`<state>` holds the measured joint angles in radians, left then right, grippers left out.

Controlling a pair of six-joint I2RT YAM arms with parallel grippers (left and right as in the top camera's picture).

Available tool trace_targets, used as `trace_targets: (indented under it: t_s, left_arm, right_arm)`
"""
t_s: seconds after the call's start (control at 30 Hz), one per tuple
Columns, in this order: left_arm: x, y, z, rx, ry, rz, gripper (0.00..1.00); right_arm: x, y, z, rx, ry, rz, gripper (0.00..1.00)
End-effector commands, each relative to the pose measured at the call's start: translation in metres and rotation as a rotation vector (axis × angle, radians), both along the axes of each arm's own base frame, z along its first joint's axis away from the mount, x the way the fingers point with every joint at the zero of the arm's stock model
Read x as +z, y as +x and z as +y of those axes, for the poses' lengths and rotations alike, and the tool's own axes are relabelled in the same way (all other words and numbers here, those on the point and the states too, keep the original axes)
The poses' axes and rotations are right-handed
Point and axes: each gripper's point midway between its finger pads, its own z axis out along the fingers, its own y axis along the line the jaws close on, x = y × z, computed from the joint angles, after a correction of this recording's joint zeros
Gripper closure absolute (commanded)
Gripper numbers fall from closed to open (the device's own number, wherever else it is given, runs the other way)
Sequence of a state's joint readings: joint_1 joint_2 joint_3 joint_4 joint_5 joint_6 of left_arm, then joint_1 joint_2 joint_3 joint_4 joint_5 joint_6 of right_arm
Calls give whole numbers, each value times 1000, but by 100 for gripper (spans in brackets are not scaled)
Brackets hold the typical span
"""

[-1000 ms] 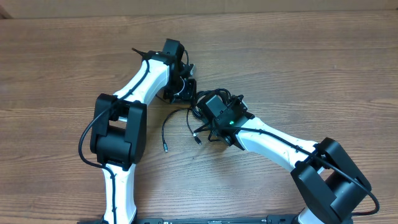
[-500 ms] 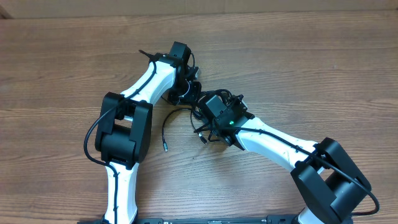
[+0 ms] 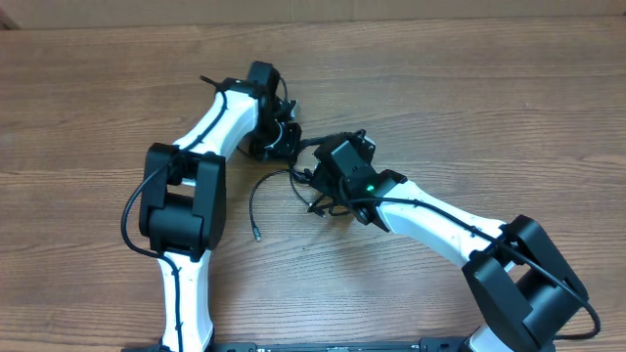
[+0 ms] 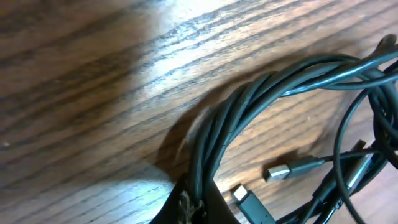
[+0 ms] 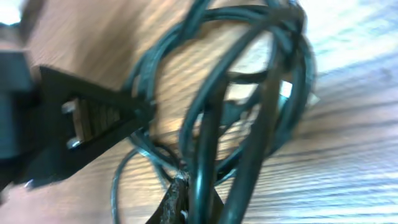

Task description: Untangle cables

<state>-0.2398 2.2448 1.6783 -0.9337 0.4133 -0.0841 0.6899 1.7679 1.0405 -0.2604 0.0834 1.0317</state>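
Observation:
The cables (image 3: 299, 176) are a knot of thin black cords lying between my two grippers, and one loose strand curls left to a plug tip (image 3: 256, 233). My left gripper (image 3: 286, 147) is shut on a bundle of strands; the left wrist view shows the cords (image 4: 249, 106) running straight into its closed fingertips (image 4: 193, 205). Two silvery plugs (image 4: 277, 171) lie beside that bundle. My right gripper (image 3: 321, 191) is shut on other strands of the same tangle (image 5: 249, 93), pinched at its tips (image 5: 193, 199). The left gripper's dark finger (image 5: 93, 121) shows close by.
The wooden table (image 3: 489, 98) stretches around both arms. The left arm's elbow (image 3: 176, 200) sits at front left and the right arm's elbow (image 3: 518, 284) at front right. A cardboard edge (image 3: 313, 8) runs along the back.
My left gripper has closed on the strands and drawn back to the left. The loose strand and its plug tip stayed almost in place. The right gripper shifted slightly up.

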Motion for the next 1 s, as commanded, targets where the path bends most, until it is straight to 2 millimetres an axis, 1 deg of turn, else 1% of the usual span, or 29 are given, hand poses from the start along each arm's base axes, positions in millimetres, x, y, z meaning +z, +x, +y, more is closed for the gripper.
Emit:
trace_targets:
  t_s: [0.0,0.1,0.23,0.33,0.47,0.6,0.7,0.77,0.87,0.97]
  left_arm:
    - [10,1,-16,-97,-157,-17,96]
    - [18,0,-21,-119,-240,-21,96]
    - [27,-3,-23,-166,-327,-34,96]
    - [35,-5,-25,-196,-390,-49,96]
    - [44,-7,-28,-228,-466,-68,96]
    - [46,-7,-27,-231,-480,-73,96]
    - [46,-7,-27,-231,-480,-73,96]
    - [46,-7,-27,-231,-480,-73,96]
    - [46,-7,-27,-231,-478,-73,96]
    - [44,-6,-26,-232,-464,-74,96]
  right_arm:
    - [36,4,7,85,35,-93,96]
    - [45,4,7,85,47,-110,96]
    - [50,5,7,91,57,-117,96]
    - [54,6,10,119,120,-97,96]
    - [66,13,12,175,265,-62,96]
    - [89,18,8,266,455,-36,96]
    - [105,22,-4,313,563,-23,96]
    - [111,25,-18,324,618,-7,96]
    - [111,30,-40,293,656,25,96]
    - [104,33,-63,228,662,73,96]
